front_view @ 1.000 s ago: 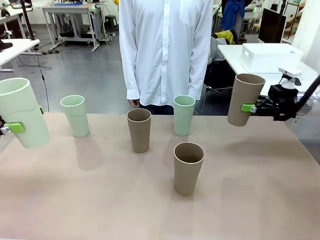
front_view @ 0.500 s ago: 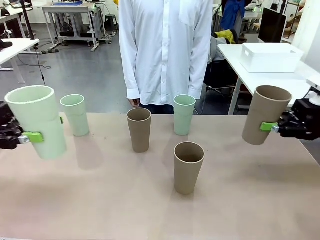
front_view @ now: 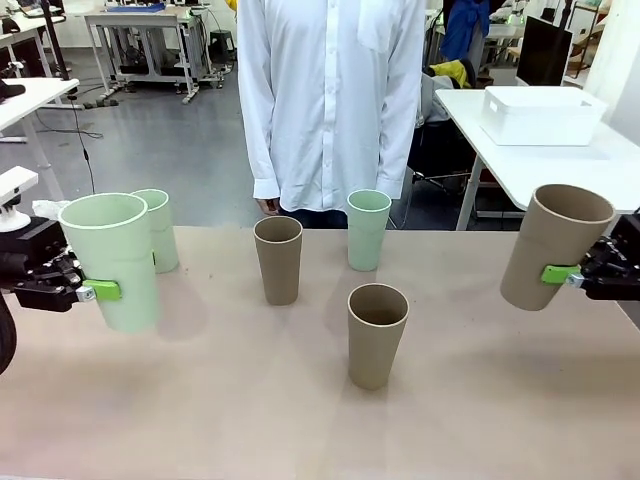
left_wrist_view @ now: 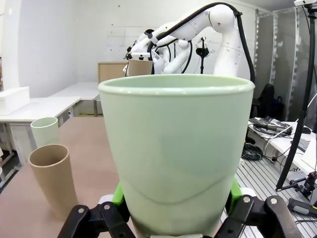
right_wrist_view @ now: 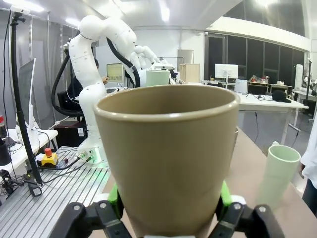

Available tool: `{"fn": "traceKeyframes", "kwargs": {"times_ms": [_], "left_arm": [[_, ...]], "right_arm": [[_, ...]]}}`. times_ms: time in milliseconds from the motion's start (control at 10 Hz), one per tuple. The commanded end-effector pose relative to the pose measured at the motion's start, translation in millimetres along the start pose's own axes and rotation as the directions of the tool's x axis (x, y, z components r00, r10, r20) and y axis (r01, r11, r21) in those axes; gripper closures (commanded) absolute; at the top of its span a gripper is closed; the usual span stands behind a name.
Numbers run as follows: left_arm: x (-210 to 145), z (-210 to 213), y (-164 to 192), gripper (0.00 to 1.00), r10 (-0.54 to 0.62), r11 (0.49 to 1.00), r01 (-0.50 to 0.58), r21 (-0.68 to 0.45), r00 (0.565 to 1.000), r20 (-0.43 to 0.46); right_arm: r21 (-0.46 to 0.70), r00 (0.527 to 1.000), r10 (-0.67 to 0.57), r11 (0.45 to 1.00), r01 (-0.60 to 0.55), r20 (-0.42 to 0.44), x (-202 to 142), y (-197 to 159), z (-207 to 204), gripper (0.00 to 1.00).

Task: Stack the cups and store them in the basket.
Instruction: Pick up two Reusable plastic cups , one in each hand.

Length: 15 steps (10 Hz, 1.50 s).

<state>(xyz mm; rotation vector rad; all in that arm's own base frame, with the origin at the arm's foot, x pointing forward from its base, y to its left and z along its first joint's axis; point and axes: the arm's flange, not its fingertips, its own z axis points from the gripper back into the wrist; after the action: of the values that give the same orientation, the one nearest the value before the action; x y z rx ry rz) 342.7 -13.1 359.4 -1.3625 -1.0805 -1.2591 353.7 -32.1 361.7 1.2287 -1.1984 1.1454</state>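
Brown tabletop (front_view: 480, 420) in a bright lab room, with a person (front_view: 330, 100) in a white shirt standing at the far edge, arms hanging.

At the left edge of the front view, grips the held mint cup (front_view: 112, 250) with the left tool (front_view: 105, 291) — green pads pressed against opposite sides of the wall, low on the cup. Carries it clear of the surface, mouth up and leaning slightly toward the frame's left. Covers part of the far-left mint cup (front_view: 165, 235), upright just behind it.

At the right edge, pinches the held tan cup (front_view: 560, 240) in the same manner with the right tool (front_view: 552, 273). Holds it off the surface too, mouth tipped toward the upper right.

Between the two, three more cups upright and apart from each other:
- centre-left tan cup (front_view: 278, 262)
- centre mint cup (front_view: 368, 232), a little farther back
- near tan cup (front_view: 377, 340), lower in the frame and closest to the camera

Basket (front_view: 540, 115) at the upper right — white, resting on a separate white table (front_view: 560, 165) behind, well apart from every cup.

Seen from each wrist, confirms the clamp: green pads flat on both flanks of the carried cup, side wall facing the lens.
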Motion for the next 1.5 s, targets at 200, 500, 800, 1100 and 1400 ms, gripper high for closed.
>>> {"fn": "traceKeyframes", "kwargs": {"times_ms": [200, 500, 800, 1100, 1400], "left_arm": [[0.6, -6.8, -5.7, 0.15, -0.082, 0.997, 0.082, 0.005, 0.995, 0.057], [0.8, -5.5, -4.9, 0.15, -0.11, 0.994, 0.11, -0.005, 0.993, 0.05], [5.7, 2.9, -5.7, 0.15, -0.136, 0.991, 0.136, 0.005, 0.988, 0.074], [3.0, 3.0, -1.7, 0.15, -0.116, 0.993, 0.116, -0.002, 0.992, 0.052], [3.0, 3.0, -1.7, 0.15, -0.116, 0.993, 0.116, -0.002, 0.992, 0.052]], "right_arm": [[0.012, 1.0, 0.011, 1.0, -0.011, 0.017, -2.6, 18.1, 3.8, 0.15], [0.046, 1.0, -0.008, 0.999, 0.008, 0.016, -5.6, 18.8, -3.7, 0.15], [0.082, 1.0, -0.024, 0.996, 0.023, 0.008, -8.7, 19.4, -11.6, 0.15], [0.062, 0.999, -0.033, 0.998, 0.033, 0.003, -8.2, 5.8, -6.1, 0.15], [0.062, 0.999, -0.033, 0.998, 0.033, 0.003, -8.2, 5.8, -6.1, 0.15]]}}
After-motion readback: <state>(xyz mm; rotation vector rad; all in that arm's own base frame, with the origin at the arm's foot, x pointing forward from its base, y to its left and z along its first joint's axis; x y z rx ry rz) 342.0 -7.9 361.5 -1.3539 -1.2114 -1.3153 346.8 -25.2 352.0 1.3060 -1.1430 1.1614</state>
